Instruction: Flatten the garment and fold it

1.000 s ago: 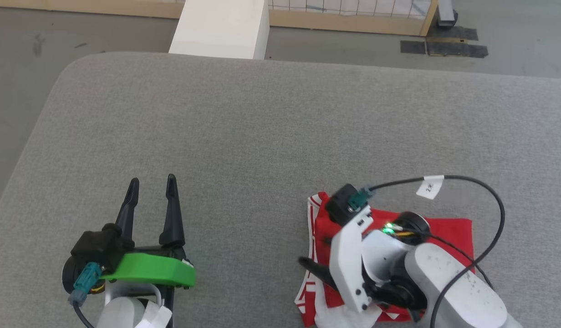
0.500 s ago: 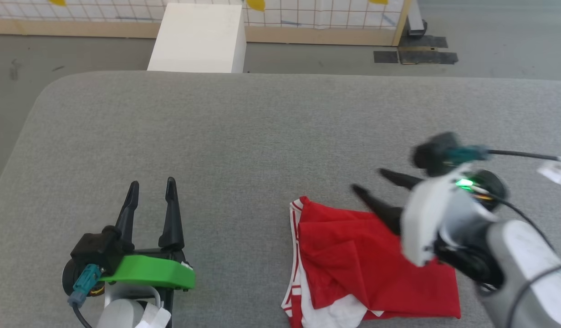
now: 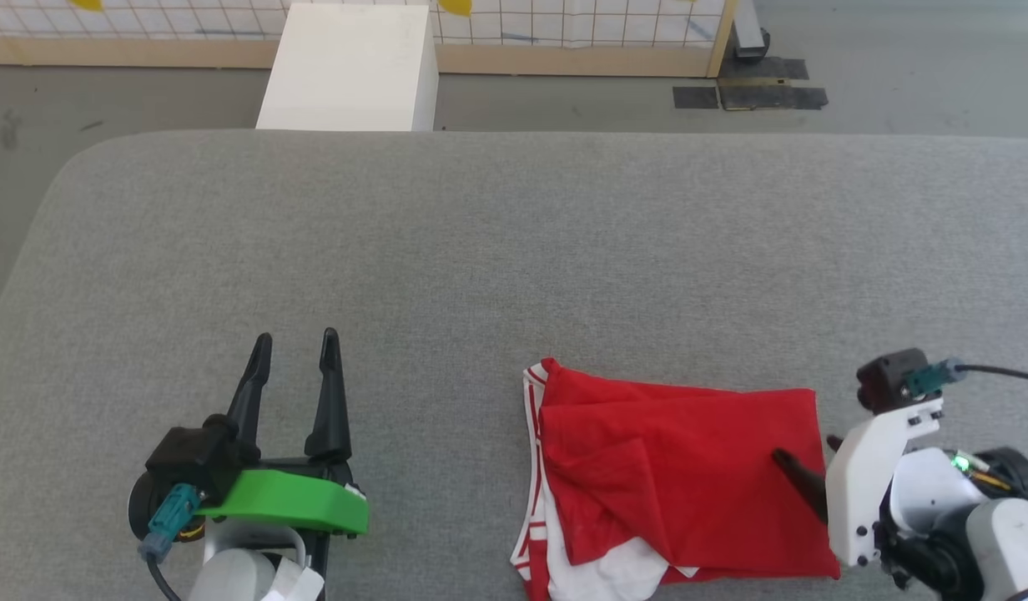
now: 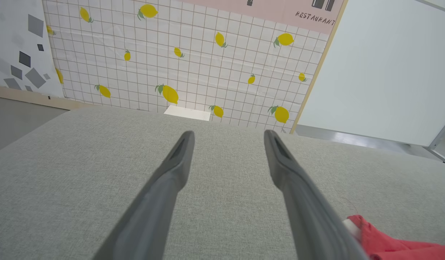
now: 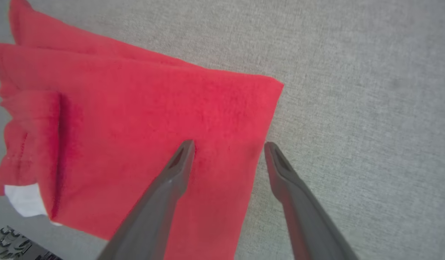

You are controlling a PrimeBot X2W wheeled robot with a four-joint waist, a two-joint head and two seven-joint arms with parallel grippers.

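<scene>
Right hand (image 3: 804,448) spread, poised astride garment (image 3: 681,467) edge

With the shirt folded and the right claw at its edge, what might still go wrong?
1. The right claw is open, one finger over the garment and one past its edge; pulling back low might snag the top layer and undo the fold.
2. A white sleeve pokes out at the near-left corner, so the bundle may loosen if nudged.
</scene>
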